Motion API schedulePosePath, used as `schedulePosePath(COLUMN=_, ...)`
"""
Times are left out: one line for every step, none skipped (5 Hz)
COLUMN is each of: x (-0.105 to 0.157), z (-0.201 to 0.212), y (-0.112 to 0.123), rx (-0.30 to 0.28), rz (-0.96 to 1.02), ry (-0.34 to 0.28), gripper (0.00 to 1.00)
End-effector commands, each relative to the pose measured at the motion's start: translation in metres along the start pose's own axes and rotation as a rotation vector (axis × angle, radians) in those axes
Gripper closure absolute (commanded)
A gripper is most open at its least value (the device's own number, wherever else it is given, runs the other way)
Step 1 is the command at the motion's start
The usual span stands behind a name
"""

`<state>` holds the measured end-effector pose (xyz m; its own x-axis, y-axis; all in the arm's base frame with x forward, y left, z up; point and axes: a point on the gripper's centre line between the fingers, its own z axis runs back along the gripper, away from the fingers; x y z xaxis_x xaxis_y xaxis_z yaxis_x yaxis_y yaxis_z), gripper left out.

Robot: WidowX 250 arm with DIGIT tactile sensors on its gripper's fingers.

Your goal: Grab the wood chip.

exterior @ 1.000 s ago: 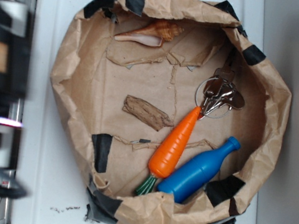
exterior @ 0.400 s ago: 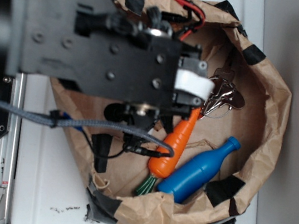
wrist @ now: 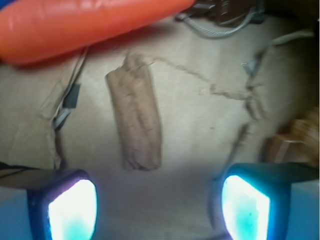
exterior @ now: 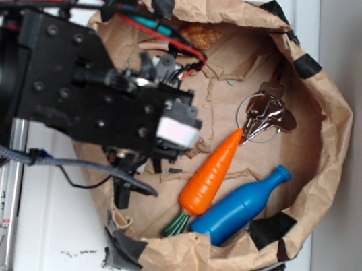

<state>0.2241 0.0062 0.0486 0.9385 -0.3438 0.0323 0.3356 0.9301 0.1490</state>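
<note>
The wood chip (wrist: 135, 120) is a small rough brown chunk lying on the brown paper. In the wrist view it sits just ahead of my gripper (wrist: 157, 210) and a little left of centre. The gripper is open and empty, with glowing fingertips (wrist: 70, 210) at the bottom corners, wide apart and short of the chip. In the exterior view my black arm (exterior: 116, 112) hangs over the left half of the paper basin and hides the chip and the gripper.
An orange carrot (exterior: 210, 174) lies right of the arm, and it also shows in the wrist view (wrist: 75, 25). A blue bottle (exterior: 242, 206), a key ring (exterior: 265, 117) and a partly hidden seashell (exterior: 199, 35) share the crumpled paper basin (exterior: 331, 131). Torn paper scraps (wrist: 225, 92) lie on the floor.
The arm swung in over the basin, then shifted left and slightly down, uncovering the carrot tip and keys. The chip went from open view to hidden under it.
</note>
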Motion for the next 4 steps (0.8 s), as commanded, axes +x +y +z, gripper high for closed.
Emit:
schedulePosePath(x=0.0, z=-0.03, y=-0.006, rx=-0.061, rz=0.01, ry=-0.101, gripper=0.0)
schedulePosePath(x=0.006, z=-0.038, y=-0.005, rx=-0.026, rz=0.007, ry=-0.14, gripper=0.0)
schedulePosePath(x=0.015, z=-0.045, y=0.008, rx=-0.042, rz=-0.001, ry=-0.135, gripper=0.0)
schedulePosePath(x=0.02, z=-0.058, y=0.01, rx=-0.058, rz=-0.009, ry=-0.102, gripper=0.0)
